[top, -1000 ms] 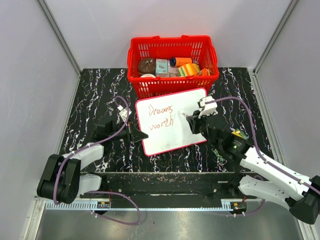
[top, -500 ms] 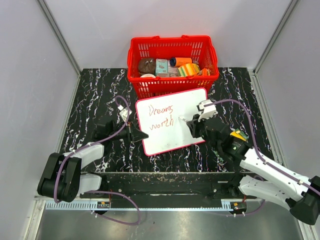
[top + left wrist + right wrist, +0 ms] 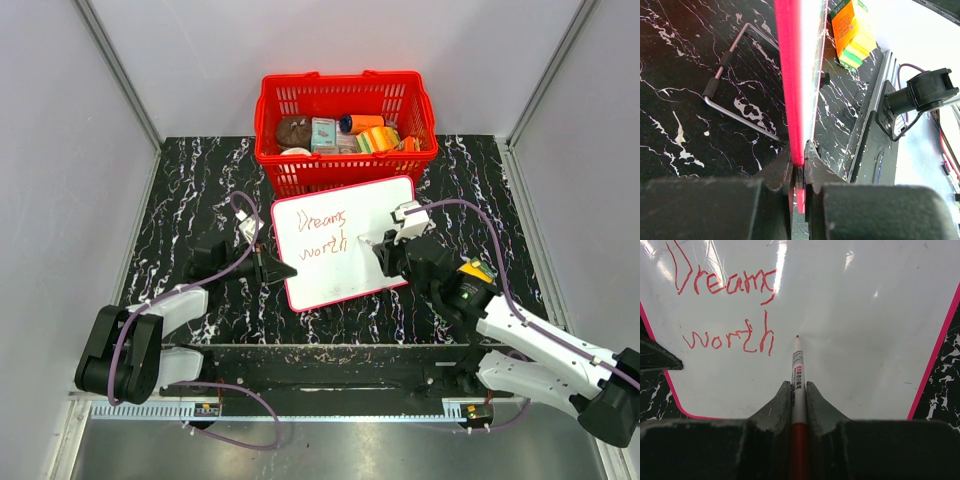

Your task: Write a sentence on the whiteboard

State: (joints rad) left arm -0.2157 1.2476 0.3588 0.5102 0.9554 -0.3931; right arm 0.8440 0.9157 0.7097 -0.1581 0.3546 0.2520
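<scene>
The whiteboard (image 3: 345, 262) lies in front of the red basket, and its face fills the right wrist view (image 3: 850, 315). The sentence (image 3: 322, 232) reads "Dreams worth" in red, two lines (image 3: 725, 310). My left gripper (image 3: 282, 271) is shut on the whiteboard's left edge, seen edge-on as a red strip (image 3: 792, 75). My right gripper (image 3: 380, 243) is shut on the red-and-white marker (image 3: 798, 385). The marker tip sits on or just over the board, right of "worth".
A red basket (image 3: 290, 170) full of small items stands behind the board. A bent metal rod (image 3: 730, 90) lies on the black marbled table. An orange-and-green box (image 3: 852, 30) lies near the front rail.
My right gripper has moved slightly down with the marker. The writing looks unchanged. The left gripper has not moved.
</scene>
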